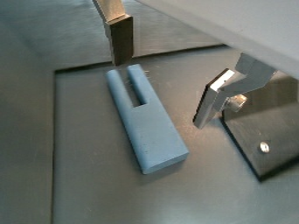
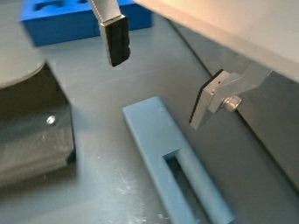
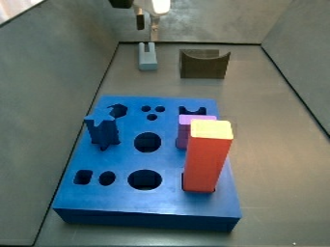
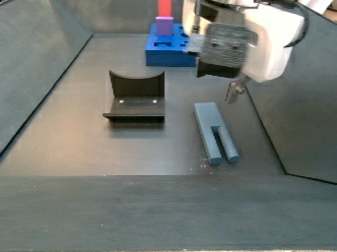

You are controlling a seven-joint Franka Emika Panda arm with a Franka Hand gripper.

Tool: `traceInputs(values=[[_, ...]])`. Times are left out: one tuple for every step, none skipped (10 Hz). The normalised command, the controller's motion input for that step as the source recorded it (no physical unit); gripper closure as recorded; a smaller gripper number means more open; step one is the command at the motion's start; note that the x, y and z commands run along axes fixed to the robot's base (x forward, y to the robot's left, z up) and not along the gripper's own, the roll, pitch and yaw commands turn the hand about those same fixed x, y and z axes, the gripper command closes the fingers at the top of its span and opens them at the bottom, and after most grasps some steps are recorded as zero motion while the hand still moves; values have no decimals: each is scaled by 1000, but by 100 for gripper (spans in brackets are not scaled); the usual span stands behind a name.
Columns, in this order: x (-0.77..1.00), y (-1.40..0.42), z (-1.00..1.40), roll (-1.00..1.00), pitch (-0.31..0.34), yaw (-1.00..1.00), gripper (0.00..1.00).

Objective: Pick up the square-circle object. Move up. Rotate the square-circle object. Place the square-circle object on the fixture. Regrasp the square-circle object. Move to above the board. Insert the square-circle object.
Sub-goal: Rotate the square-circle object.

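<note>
This looks like a robotics lab test cell: a bare dark grey floor (image 4: 132, 148) boxed in by plain slanted grey walls (image 3: 77, 68), with nothing homely anywhere. On it sit purpose-made test pieces, a blue board (image 3: 149, 159) cut with round, square and odd holes, a dark fixture (image 4: 134, 96) and a grey-blue peg (image 4: 215, 131). The white robot arm's gripper (image 4: 232, 94) hangs just above the peg, its silver fingers (image 1: 121, 37) spread either side of it.

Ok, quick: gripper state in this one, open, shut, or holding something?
Gripper: open, holding nothing, fingers spread just above one end of the square-circle object, which lies flat on the floor.
</note>
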Motion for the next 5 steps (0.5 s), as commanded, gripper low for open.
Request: traceInputs(values=[[29, 3, -37, 1, -2, 1000, 0], [29, 3, -37, 1, -3, 1000, 0], [29, 3, -36, 1, -3, 1000, 0], [29, 3, -36, 1, -3, 1000, 0], [29, 3, -36, 1, -3, 1000, 0]])
